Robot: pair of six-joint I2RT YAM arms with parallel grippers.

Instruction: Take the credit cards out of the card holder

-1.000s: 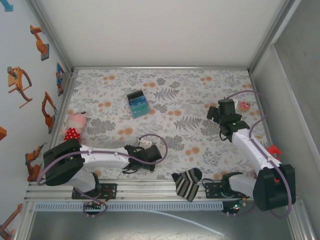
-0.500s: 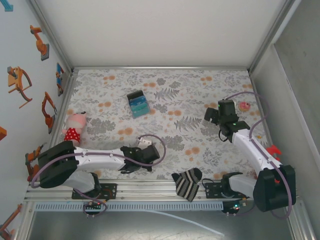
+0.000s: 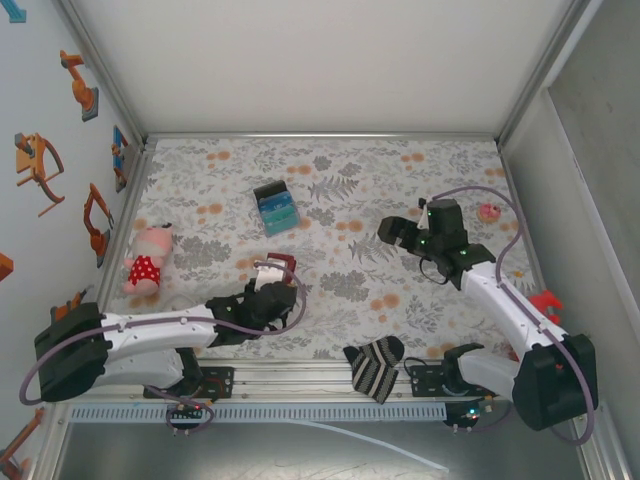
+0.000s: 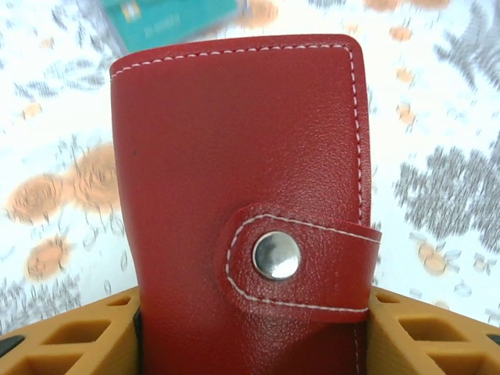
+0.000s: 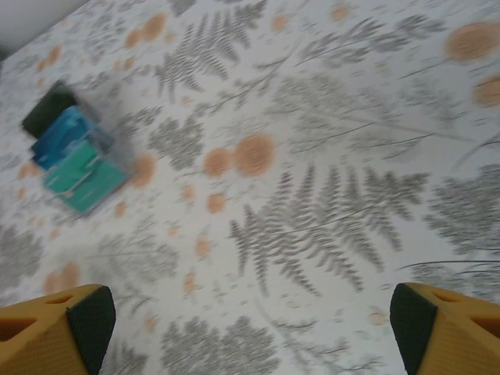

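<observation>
Left wrist: we saw left jaws clamped on the shut holder (image 4: 234,172); right wrist: right jaws gaped empty, away from cards (image 5: 78,166).

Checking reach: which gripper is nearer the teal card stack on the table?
Left. The left gripper, shut on the card holder, sits close on the near side of the card stack; the right gripper, open, is farther off to its right.

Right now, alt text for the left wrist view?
A closed red wallet, snap tab fastened, stands pinched between the left gripper's orange fingers. Behind it lie a floral tablecloth and a blurred stack of teal cards.
</observation>
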